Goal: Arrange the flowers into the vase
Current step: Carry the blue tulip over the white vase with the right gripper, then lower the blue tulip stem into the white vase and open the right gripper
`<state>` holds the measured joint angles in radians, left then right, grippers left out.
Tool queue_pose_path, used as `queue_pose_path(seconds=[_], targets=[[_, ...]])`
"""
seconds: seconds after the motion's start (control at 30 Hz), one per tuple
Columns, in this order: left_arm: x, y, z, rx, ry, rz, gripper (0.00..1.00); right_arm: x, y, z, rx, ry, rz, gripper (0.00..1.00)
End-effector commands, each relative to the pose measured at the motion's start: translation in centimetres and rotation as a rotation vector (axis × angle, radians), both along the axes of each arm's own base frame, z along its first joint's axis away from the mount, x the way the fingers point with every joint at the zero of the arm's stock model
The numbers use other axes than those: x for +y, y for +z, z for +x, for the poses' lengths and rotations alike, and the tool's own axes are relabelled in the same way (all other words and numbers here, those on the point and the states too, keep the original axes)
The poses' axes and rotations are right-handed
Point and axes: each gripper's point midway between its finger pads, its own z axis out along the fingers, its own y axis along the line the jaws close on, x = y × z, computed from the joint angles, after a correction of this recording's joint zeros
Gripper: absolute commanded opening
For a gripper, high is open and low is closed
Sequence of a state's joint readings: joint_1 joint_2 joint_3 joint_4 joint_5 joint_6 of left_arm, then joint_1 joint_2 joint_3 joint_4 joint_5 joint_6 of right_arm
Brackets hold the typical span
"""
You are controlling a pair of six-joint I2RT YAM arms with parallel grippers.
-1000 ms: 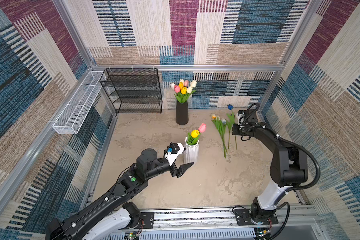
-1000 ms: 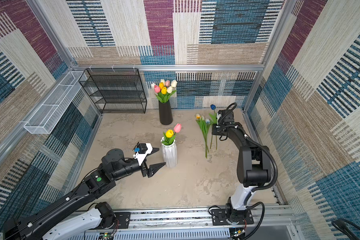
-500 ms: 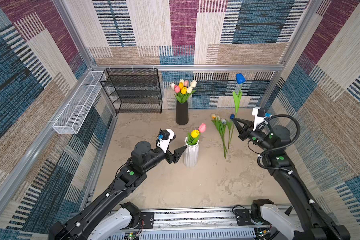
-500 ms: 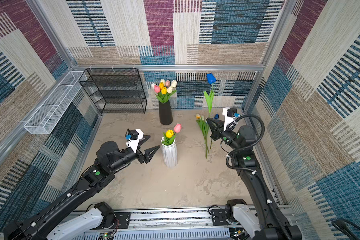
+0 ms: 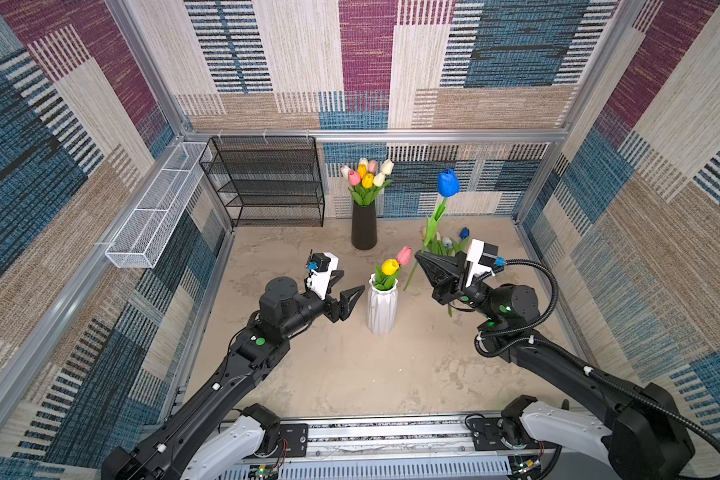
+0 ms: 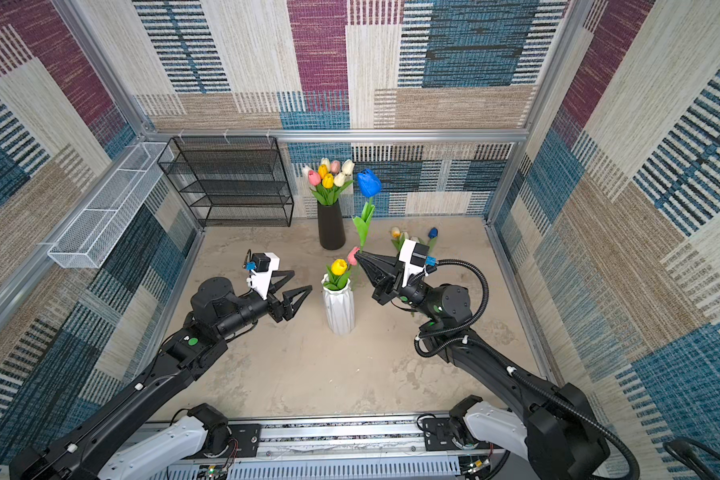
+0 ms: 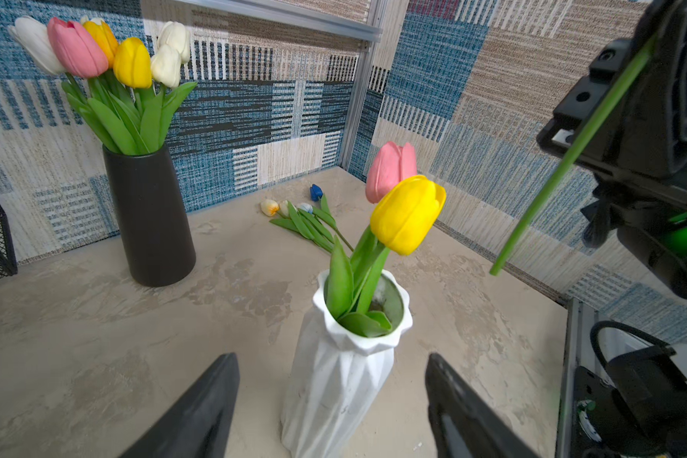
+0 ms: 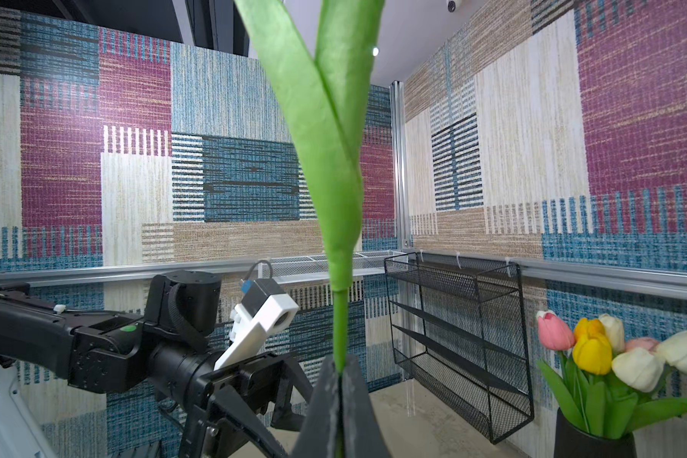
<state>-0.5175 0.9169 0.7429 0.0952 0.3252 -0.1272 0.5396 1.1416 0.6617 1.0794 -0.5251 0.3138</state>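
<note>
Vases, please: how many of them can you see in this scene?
2: a black vase at the back, and a white vase in front of it, in the middle. None appears hidden.

Two black robot arms, left arm [image 5: 242, 374] & right arm [image 5: 558, 361], each w/ a glossy white base shell [image 5: 225, 449] on a slotted aluminium rail [image 5: 383, 436]. Each has a green dot [image 5: 260, 341] on a joint, small white clips [image 5: 216, 386] & a white wrist camera block [image 5: 323, 276] w/ blue connector [image 5: 311, 264]. Ribbed black conduit [image 5: 551, 286] loops along the right arm. Left gripper [image 5: 354, 279] & right gripper [image 5: 417, 255]: black triangular fingers [image 5: 350, 296], pointed tips.
</note>
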Motion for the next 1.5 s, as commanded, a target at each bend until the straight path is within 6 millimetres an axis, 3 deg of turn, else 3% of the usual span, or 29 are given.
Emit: queue_pose_path(seconds=[0.0, 0.57, 0.97, 1.27, 1.37, 1.47], targets=[[-0.2, 0.2, -0.4, 0.003, -0.022, -0.013, 0.77, -0.4, 1.4, 0.6, -0.078, -0.061, 0.060, 0.00], [-0.3, -0.7, -0.5, 0.007, -0.030, 0.001, 0.76, 1.7, -3.3, 4.0, -0.023, -0.114, 0.008, 0.00], [-0.2, -0.9, -0.4, 0.007, -0.027, 0.002, 0.76, 3.4, -6.4, 4.0, 0.001, -0.070, -0.055, 0.00], [-0.2, -1.0, -0.2, 0.003, -0.022, 0.007, 0.76, 4.5, -9.9, 3.5, 0.028, -0.027, -0.134, 0.00], [-0.3, -0.8, -0.1, -0.002, -0.019, 0.004, 0.76, 4.3, -10.4, 3.5, 0.035, -0.043, -0.144, 0.05], [-0.4, -0.8, 0.1, -0.004, -0.022, 0.001, 0.76, 4.2, -10.3, 3.5, 0.030, -0.058, -0.158, 0.21]])
